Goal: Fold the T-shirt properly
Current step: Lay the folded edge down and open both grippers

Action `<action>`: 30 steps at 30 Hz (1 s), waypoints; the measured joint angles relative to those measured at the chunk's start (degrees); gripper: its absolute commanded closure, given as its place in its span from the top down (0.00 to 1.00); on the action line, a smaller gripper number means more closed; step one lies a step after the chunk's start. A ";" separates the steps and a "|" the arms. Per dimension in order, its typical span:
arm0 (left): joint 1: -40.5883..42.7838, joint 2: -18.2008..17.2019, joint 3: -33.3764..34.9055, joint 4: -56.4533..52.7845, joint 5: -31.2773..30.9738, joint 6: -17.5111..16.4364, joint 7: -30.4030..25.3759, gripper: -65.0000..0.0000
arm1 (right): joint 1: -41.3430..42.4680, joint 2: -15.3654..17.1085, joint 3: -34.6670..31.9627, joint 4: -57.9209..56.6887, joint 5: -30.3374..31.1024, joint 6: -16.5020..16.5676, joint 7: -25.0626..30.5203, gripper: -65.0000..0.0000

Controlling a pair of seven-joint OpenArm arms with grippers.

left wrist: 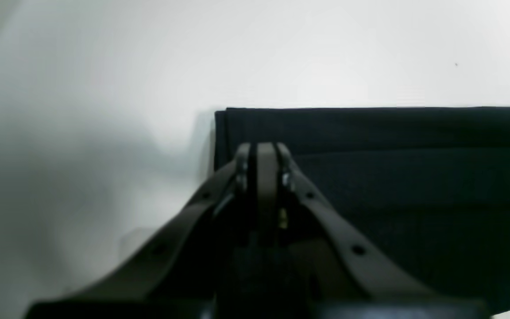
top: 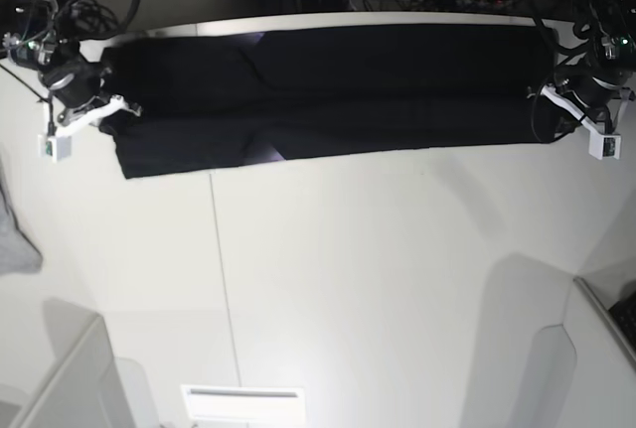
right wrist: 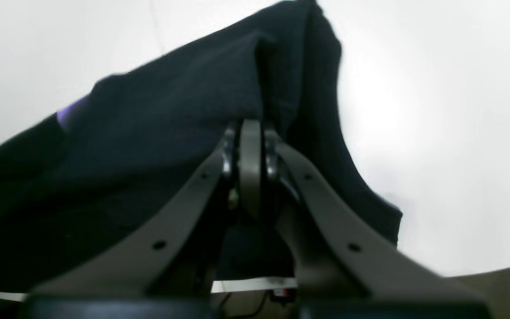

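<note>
Lying stretched as a long black band across the far part of the white worktop, the T-shirt is the landmark for all entries below.

- T-shirt: folded lengthwise at least once, judging by the stacked edges and layered seams in the left wrist view. Plain black side mostly up. Its end at the base view's right is square and flat; its end at the base view's left is bunched and lifted into a ridge.
- Right tool: at the shirt's end on the base view's left, fingers drawn together and pinching a raised pleat of the cloth.
- Left tool: at the shirt's opposite end, fingers drawn together over the corner; whether cloth is caught between them, I cannot tell.
- Grey cloth: well apart from the shirt, at the worktop's edge on the base view's left.
- Seam line: runs across the worktop from just below the shirt toward the near edge.

Progress, as a judgement: the lengthwise narrowing appears done; the crosswise folds that would bring the two ends together are not yet made, and the bunched end wants flattening.

View differences: only the base and right wrist views show a sliver of purple print peeping from under a layer. Only the left wrist view shows the crisp stacked edge. Only the base view shows both arms and the shirt's full span.
</note>
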 measured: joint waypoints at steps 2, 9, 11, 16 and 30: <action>1.03 -0.04 0.00 0.00 0.00 0.00 0.00 0.00 | -0.31 0.00 1.05 0.00 2.05 0.00 -0.31 0.00; 2.86 0.00 0.00 -0.02 0.07 0.00 -0.22 0.00 | -2.51 -1.62 1.18 0.00 2.01 0.00 0.11 0.00; 2.80 -0.02 0.00 -0.13 0.26 0.00 -0.24 0.00 | -2.56 -2.21 1.03 -0.04 2.03 0.00 -0.31 0.00; 2.82 0.02 0.00 -0.17 0.24 0.00 -0.17 0.00 | -2.67 -2.23 0.98 -1.07 1.99 0.00 -0.22 0.00; 4.59 -0.04 0.11 -0.24 0.24 0.02 -0.46 0.03 | -2.67 -2.25 1.20 -2.51 1.97 0.00 -0.26 0.00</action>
